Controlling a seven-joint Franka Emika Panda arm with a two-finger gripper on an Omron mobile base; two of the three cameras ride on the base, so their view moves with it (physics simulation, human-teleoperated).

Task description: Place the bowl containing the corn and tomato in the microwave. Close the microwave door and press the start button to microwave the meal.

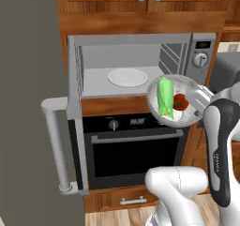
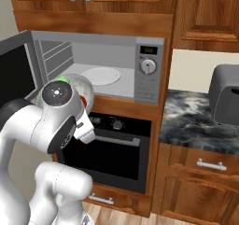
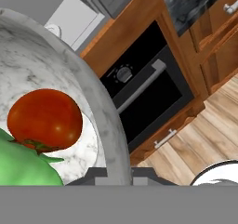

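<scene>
From the left base view, the bowl [image 1: 174, 101] hangs in the air in front of the microwave [image 1: 140, 63], level with its lower right corner and above the black oven [image 1: 136, 150]; the gripper [image 1: 202, 100] clamps the bowl's right rim. Inside lie the corn [image 1: 165, 97] and, just to its right, the tomato [image 1: 180, 101]. The microwave door [image 1: 70, 117] stands swung wide to the left, and the white turntable [image 1: 127, 77] sits bare in the cavity. From the right base view, the arm's wrist covers most of the bowl [image 2: 81, 86], whose rim shows in front of the open microwave [image 2: 112, 67], left of the control panel [image 2: 148, 72]; a toaster [image 2: 226, 100] stands on the counter [image 2: 196, 121]. In the hand view, the bowl's rim [image 3: 111, 139] runs down between the fingers, with the tomato [image 3: 45, 119] touching the corn [image 3: 23, 165]
</scene>
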